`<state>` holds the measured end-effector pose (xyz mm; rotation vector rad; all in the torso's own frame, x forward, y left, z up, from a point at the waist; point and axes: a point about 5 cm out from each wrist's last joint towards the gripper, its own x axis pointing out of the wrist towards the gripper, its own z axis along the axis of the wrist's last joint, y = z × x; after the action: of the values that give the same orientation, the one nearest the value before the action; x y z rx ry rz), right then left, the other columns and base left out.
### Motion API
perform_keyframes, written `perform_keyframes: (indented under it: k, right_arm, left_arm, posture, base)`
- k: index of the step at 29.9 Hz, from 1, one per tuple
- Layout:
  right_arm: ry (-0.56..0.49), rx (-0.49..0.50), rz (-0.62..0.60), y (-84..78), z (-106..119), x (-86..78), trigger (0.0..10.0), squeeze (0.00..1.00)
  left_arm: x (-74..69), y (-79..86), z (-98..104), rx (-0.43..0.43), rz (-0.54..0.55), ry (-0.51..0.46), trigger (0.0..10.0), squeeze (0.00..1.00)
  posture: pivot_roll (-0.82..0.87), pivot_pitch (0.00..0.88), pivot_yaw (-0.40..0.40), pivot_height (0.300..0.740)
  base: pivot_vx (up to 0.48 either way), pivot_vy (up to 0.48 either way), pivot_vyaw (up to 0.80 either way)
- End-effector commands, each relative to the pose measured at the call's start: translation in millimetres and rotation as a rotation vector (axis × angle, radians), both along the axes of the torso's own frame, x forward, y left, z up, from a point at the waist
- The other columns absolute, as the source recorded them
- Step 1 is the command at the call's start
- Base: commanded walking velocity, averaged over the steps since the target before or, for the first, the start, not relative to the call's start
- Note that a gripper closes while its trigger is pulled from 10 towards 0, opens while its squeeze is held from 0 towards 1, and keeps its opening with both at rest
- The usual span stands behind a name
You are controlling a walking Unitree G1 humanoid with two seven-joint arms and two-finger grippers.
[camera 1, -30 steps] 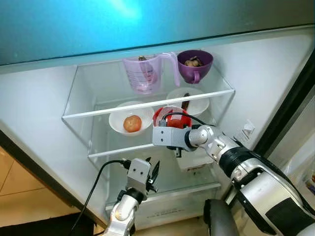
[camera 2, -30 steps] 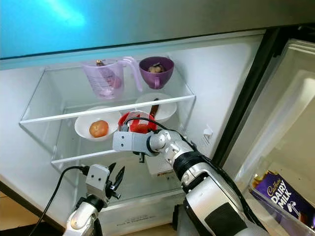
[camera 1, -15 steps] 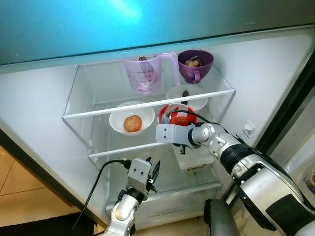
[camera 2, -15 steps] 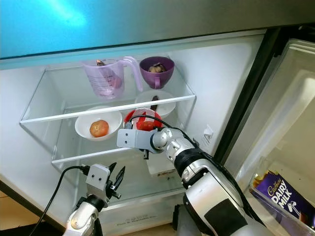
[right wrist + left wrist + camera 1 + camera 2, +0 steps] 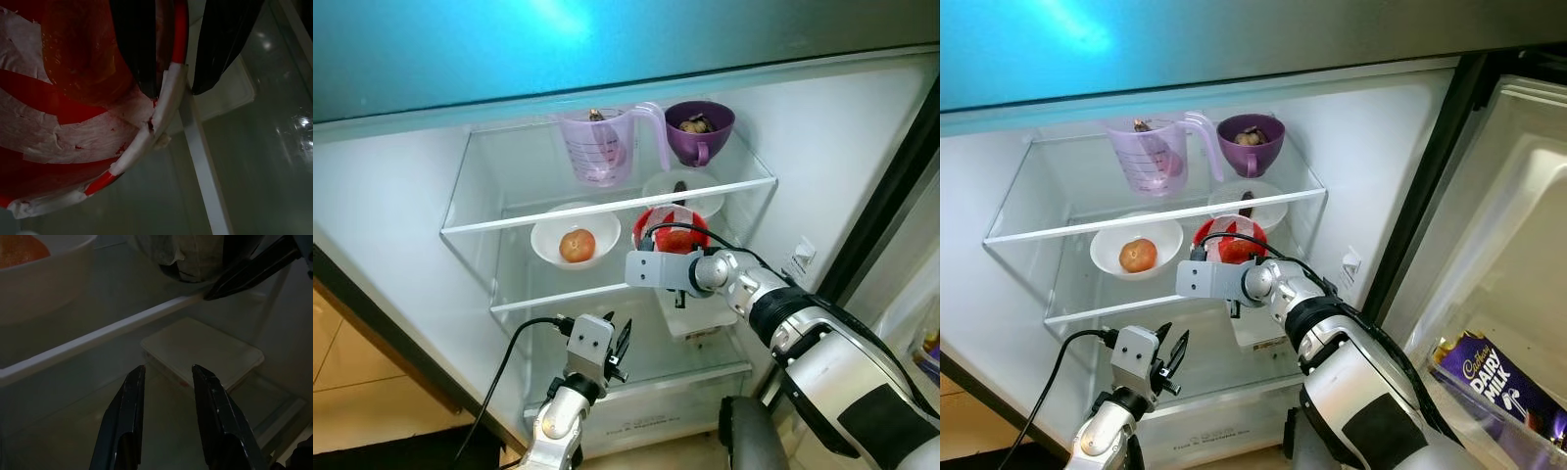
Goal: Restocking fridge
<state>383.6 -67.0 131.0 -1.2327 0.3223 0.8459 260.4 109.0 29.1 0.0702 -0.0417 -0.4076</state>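
Inspecting the fridge, we found our right gripper [image 5: 173, 73] open around the red bowl's [image 5: 671, 227] rim at the middle shelf's [image 5: 548, 297] edge; left gripper [image 5: 166, 382] hung spread, below.

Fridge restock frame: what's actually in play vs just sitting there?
In play:
- red-and-white bowl, rim between the right claw's open fingers, at the middle shelf

Just sitting there:
- white bowl with an orange fruit
- measuring jug
- purple cup
- flat white box
- left claw, open, idle
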Motion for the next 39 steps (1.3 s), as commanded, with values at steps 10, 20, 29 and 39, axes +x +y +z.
perform_keyframes:
  k: [10, 20, 29, 39]
  right_arm:
    - [-0.062, 0.078, 0.003, -4.0, 37, 13.6, 10.0, 0.00]
    - [-0.094, 0.176, 0.019, 0.8, 61, 18.8, 10.0, 0.00]
    - [-0.025, 0.240, 0.064, 4.3, 75, 18.4, 10.0, 0.31]
    - [0.055, 0.157, 0.128, -0.4, 67, 13.8, 10.0, 0.64]
  left_arm:
    - [-2.7, -1.5, -4, -0.007, -0.001, 0.025, 10.0, 0.00]
    - [-2.6, -2.0, -3, -0.010, -0.002, 0.022, 10.0, 0.00]
    - [-2.6, -1.7, -2, -0.010, -0.002, 0.021, 10.0, 0.00]
    - [-2.6, -2.2, -3, -0.010, -0.003, 0.023, 10.0, 0.00]
  posture:
    - [-0.03, 0.084, 0.015, 0.545]
    - [-0.03, 0.084, 0.015, 0.545]
    - [-0.03, 0.085, 0.017, 0.545]
    - [-0.03, 0.084, 0.016, 0.545]
  base:
    - [0.000, 0.000, 0.00]
    - [0.000, 0.000, 0.00]
    - [0.000, 0.000, 0.00]
    - [0.000, 0.000, 0.00]
